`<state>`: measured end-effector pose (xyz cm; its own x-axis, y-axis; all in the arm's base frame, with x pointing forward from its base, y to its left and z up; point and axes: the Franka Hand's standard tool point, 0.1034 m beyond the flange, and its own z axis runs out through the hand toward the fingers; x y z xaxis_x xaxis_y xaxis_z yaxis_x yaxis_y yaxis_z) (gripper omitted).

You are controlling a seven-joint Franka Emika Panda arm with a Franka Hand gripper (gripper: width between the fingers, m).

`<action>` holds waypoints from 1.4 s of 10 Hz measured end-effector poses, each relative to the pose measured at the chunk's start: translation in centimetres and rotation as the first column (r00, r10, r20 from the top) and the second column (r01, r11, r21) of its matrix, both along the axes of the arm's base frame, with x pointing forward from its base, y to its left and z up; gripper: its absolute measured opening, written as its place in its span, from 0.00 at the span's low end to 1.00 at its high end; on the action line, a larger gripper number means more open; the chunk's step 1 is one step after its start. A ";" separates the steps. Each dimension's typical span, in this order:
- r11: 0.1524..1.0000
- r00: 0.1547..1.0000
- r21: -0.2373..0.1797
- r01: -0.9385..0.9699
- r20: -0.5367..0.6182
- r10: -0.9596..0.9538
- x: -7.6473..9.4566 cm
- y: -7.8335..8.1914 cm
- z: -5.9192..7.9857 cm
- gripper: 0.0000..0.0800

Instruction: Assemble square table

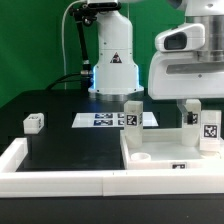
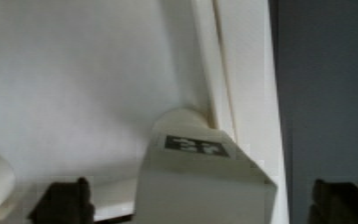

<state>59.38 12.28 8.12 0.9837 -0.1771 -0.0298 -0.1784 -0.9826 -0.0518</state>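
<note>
The square table slab (image 1: 160,152) lies flat at the exterior view's right, with a corner hole near its front left. One white tagged leg (image 1: 131,115) stands upright at its far left corner. Another tagged leg (image 1: 207,128) stands at its front right, under my gripper (image 1: 190,112). In the wrist view this leg (image 2: 197,148) rises between my gripper's (image 2: 202,205) dark fingers (image 2: 62,200), with a gap on each side. The jaws are open. The slab (image 2: 87,90) fills the wrist view behind the leg.
A third white leg block (image 1: 34,123) lies on the black surface at the exterior view's left. The marker board (image 1: 103,120) lies at the back centre. A long white rail (image 1: 60,178) borders the front. The robot base (image 1: 113,60) stands behind.
</note>
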 end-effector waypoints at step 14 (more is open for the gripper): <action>0.684 0.685 0.030 0.729 -0.028 -0.728 0.3 0.2 -0.1 0.36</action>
